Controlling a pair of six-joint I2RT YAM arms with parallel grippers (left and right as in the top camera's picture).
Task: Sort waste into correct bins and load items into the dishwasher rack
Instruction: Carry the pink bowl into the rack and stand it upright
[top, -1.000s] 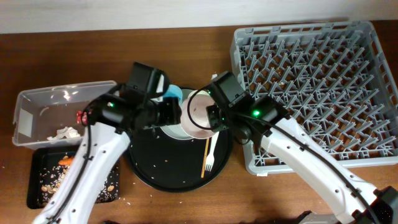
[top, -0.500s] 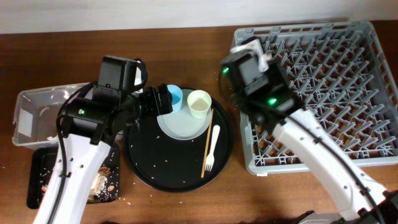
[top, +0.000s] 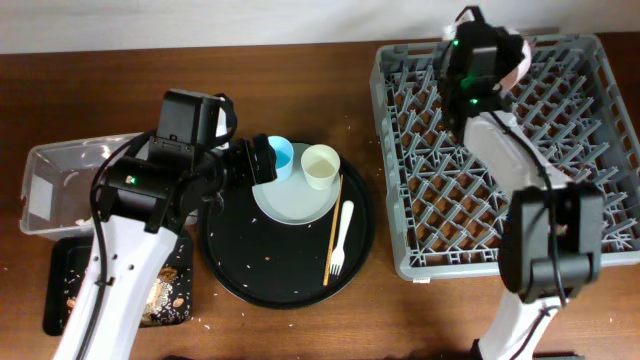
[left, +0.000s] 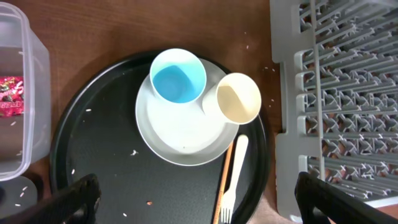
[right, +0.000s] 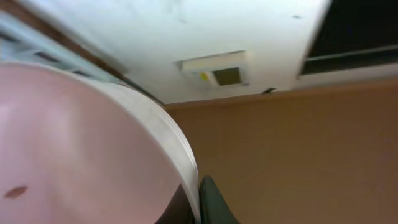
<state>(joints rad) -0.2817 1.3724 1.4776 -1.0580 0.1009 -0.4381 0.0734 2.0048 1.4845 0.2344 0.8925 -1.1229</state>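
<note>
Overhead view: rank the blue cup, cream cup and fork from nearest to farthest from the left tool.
1. Blue cup, right beside the left tool.
2. Cream cup, farther to the right.
3. Fork, lower right on the tray.

Bare round tray (top: 255, 265) left of chopsticks (top: 332, 232) and fork (top: 341, 240); blue cup (top: 281, 158) just beside cream cup (top: 320, 165)

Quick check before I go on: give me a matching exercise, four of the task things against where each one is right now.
Things:
1. light blue cup
2. white fork
3. red wrapper
4. pinkish-white bowl

Places:
A. in the clear tub
B. held in the right gripper
C. standing on the pale plate
D. lying on the round black tray, beside the chopsticks

Pairs: 1-C, 2-D, 3-A, 4-B.
</note>
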